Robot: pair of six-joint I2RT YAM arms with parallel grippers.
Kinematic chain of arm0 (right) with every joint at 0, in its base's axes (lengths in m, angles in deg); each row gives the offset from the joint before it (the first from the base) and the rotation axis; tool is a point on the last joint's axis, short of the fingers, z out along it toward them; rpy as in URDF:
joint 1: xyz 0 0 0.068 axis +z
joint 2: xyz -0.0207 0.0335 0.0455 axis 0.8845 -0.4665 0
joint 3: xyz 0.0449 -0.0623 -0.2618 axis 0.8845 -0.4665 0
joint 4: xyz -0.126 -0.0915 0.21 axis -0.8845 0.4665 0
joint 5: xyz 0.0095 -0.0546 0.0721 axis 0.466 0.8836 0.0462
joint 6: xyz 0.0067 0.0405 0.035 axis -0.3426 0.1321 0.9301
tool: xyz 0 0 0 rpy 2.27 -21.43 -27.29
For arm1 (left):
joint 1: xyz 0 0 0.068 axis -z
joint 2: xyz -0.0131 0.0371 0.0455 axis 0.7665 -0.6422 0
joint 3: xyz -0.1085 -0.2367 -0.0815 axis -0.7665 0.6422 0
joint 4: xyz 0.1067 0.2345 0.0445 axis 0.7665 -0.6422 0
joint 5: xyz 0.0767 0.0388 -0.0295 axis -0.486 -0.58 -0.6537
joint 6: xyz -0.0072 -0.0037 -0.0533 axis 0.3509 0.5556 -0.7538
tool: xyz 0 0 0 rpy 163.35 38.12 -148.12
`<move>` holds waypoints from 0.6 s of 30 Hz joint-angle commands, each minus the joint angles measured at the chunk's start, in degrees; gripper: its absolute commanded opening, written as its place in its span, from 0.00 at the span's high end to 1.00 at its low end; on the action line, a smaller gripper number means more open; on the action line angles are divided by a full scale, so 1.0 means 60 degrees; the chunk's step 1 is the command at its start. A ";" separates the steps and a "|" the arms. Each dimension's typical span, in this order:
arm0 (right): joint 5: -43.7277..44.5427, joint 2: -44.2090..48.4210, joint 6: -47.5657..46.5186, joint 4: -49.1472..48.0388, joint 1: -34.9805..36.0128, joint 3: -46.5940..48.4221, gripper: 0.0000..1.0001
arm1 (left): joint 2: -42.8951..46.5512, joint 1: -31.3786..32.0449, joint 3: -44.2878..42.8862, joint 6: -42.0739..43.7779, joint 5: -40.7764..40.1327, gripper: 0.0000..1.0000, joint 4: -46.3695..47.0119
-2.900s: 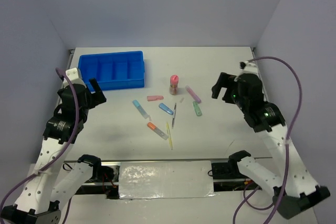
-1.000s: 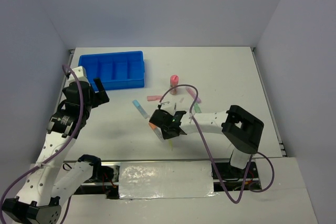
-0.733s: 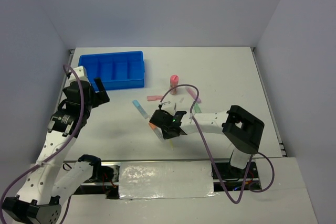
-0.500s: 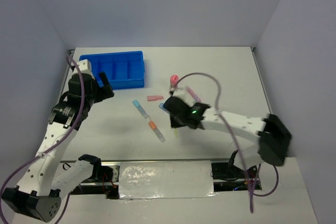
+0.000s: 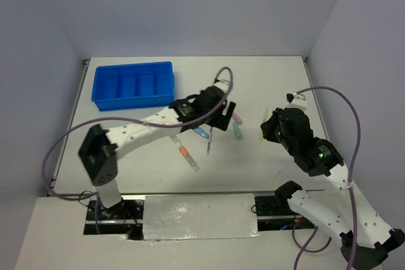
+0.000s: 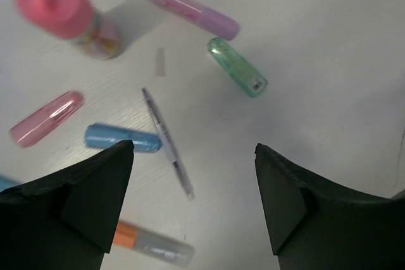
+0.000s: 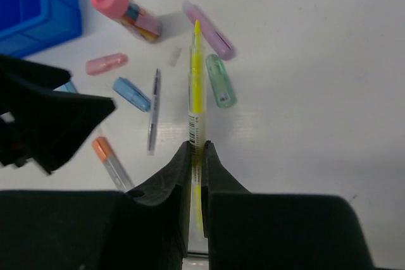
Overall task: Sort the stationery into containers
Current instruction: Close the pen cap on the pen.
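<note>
Right end effector (image 7: 196, 147) has withdrawn grasping yellow pen (image 7: 197, 86), seemingly lifted; left end effector (image 6: 193, 148) arrived, open.

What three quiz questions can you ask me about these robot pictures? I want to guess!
1. True or false: the right gripper is shut on the yellow pen.
2. What colour is the cap of the stubby cylinder? A pink, B green, C black.
3. Fill the gap: the left gripper has its jaws ____.
Key: 1 true; 2 A; 3 open.
</note>
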 commanded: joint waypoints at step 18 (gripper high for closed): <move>-0.0414 0.1153 -0.0723 0.0877 -0.0122 -0.0382 1.00 | -0.4414 -0.0549 -0.3184 0.2311 0.0664 0.16 0.0298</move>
